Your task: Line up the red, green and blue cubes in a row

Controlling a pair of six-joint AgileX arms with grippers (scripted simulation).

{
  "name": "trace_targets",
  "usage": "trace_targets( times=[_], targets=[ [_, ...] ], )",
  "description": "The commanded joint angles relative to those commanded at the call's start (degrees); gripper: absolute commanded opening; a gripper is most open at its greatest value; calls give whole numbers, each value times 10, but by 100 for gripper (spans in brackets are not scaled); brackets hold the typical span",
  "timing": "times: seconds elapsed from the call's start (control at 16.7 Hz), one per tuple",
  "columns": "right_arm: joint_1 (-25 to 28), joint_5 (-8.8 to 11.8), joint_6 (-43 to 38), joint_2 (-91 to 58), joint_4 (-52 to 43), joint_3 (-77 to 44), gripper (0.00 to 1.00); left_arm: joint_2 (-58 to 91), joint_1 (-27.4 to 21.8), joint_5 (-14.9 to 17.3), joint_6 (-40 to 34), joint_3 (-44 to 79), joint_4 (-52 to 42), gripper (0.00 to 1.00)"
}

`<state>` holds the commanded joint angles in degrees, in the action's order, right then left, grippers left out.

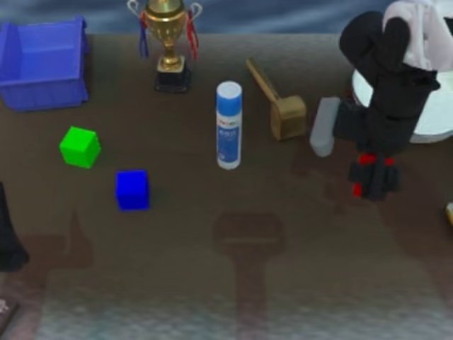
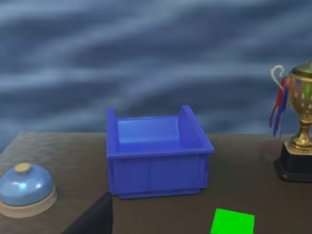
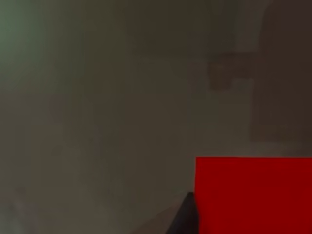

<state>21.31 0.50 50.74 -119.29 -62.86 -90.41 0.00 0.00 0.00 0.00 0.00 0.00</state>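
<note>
The right gripper is clamped on the red cube at the table's right. Far to its left sit the blue cube and green cube; beyond them, the blue bin holds nothing. Left arm parked at left edge.

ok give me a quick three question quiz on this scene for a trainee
1. True or false: the small bright green cube and the small deep blue cube sit on the table's left half, apart from each other.
2. Which pincer is at the small bright red cube? A) left B) right
3. What stands between the large blue plastic bin and the wooden mallet along the far edge?

Key:
1. True.
2. B: the right pincer is around it at the table's right; red shows between its dark fingers. The left arm is parked at the left edge.
3. The gold trophy cup.
</note>
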Motion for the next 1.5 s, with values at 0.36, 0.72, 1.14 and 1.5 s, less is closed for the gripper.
trace_targets(
  times=[0.36, 0.72, 1.14, 1.5],
  targets=[
    [148, 1, -59, -148, -118, -273, 0, 0, 0, 0, 0, 0, 0, 100],
    [281, 1, -118, -260, -212, -494, 0, 0, 0, 0, 0, 0, 0, 100],
    [304, 0, -132, -276, -227, -527, 0, 0, 0, 0, 0, 0, 0, 100],
    [304, -1, -134, -269, -136, -428, 0, 0, 0, 0, 0, 0, 0, 100]
  ],
)
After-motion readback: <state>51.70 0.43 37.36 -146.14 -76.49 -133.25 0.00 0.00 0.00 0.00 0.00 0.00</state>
